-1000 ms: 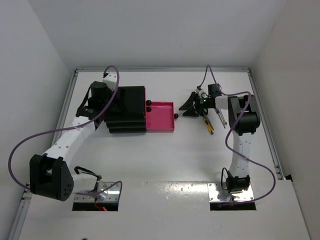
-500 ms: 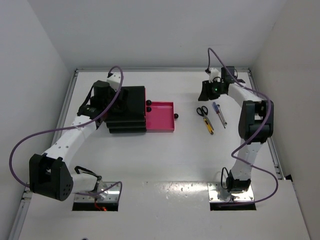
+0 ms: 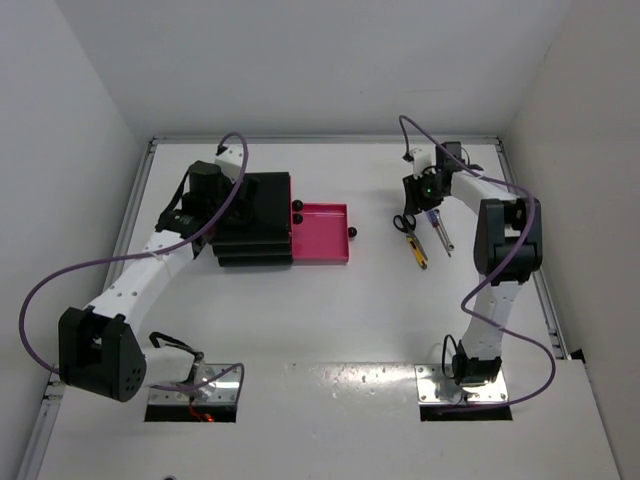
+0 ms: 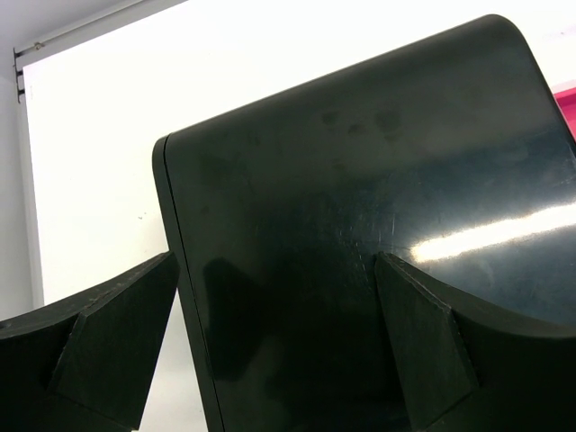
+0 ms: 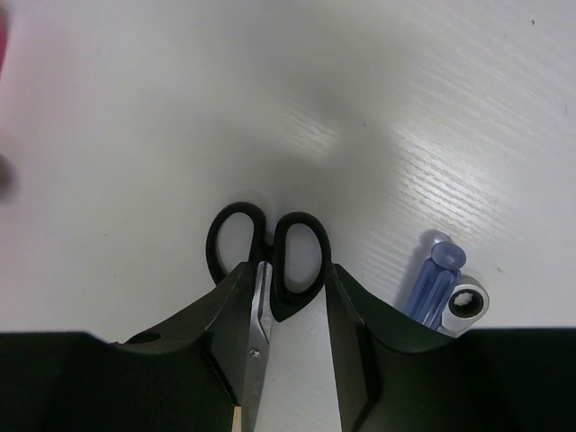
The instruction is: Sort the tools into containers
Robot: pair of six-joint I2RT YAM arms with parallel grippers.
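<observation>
Black-handled scissors (image 5: 290,295) with steel blades lie on the white table (image 5: 180,117), their blades running down between the spread fingers of the right gripper (image 5: 286,306).
Whether the pads touch the blades cannot be told. Just right of that gripper lie a clear blue screwdriver handle (image 5: 430,283) and a silver ring-ended wrench (image 5: 466,304), side by side. A yellow-and-black stick-shaped tool (image 3: 417,250) lies beside the scissors, on their near side. All are well apart from the shallow magenta-pink drawer (image 3: 320,235), pulled out rightward from the glossy black three-tier cabinet (image 4: 360,180). The left gripper (image 4: 270,351), jaws wide, straddles the cabinet top's edge.
</observation>
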